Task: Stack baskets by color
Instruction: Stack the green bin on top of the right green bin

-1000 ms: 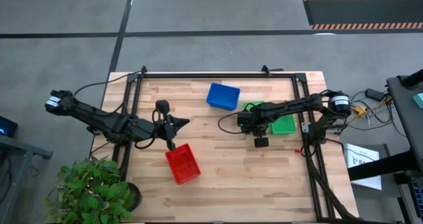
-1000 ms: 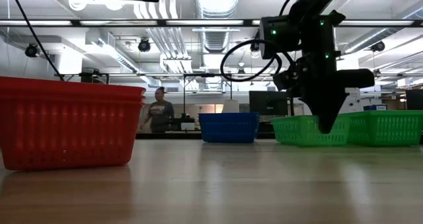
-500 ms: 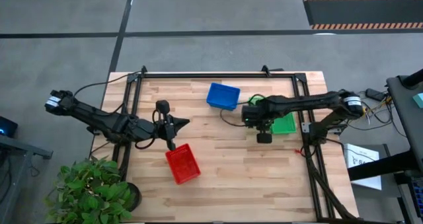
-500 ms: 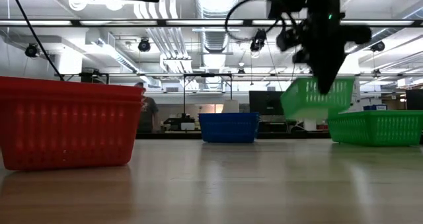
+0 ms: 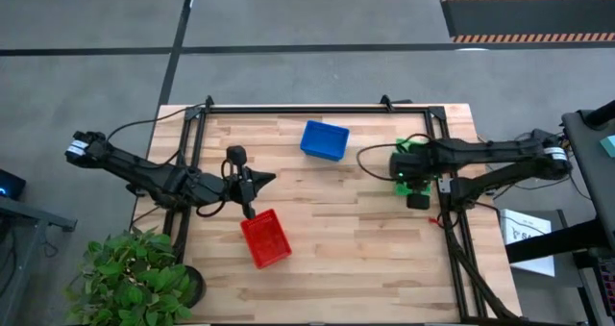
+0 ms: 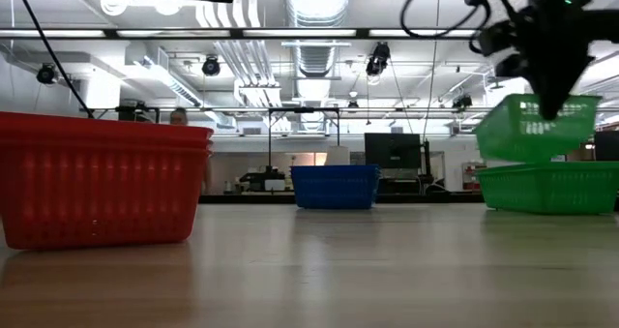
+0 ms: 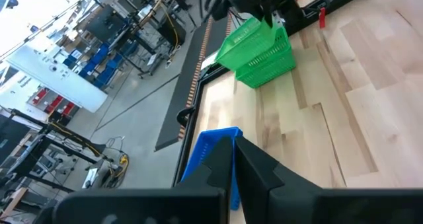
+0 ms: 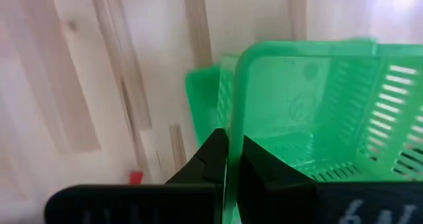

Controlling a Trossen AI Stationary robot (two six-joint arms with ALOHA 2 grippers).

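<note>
Right gripper [image 8: 228, 159] pinched shut on light, stiff green lattice plastic basket's [image 6: 535, 127] thin rim wall, likely tilts; left gripper [image 7: 234, 159] closed, empty.

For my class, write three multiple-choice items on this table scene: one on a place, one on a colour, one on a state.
1. Where does the blue perforated plastic basket stand?
A. far middle of the wooden table
B. near right corner
C. on the floor

2. What colour is the basket in the right gripper?
A. red
B. green
C. blue

3. The lifted green lattice basket is:
A. flat on the table
B. upside down
C. tilted in the air

Key: 1 A, high view shows it; 2 B, jaws pinch its rim; 3 C, it hangs above another green basket.
</note>
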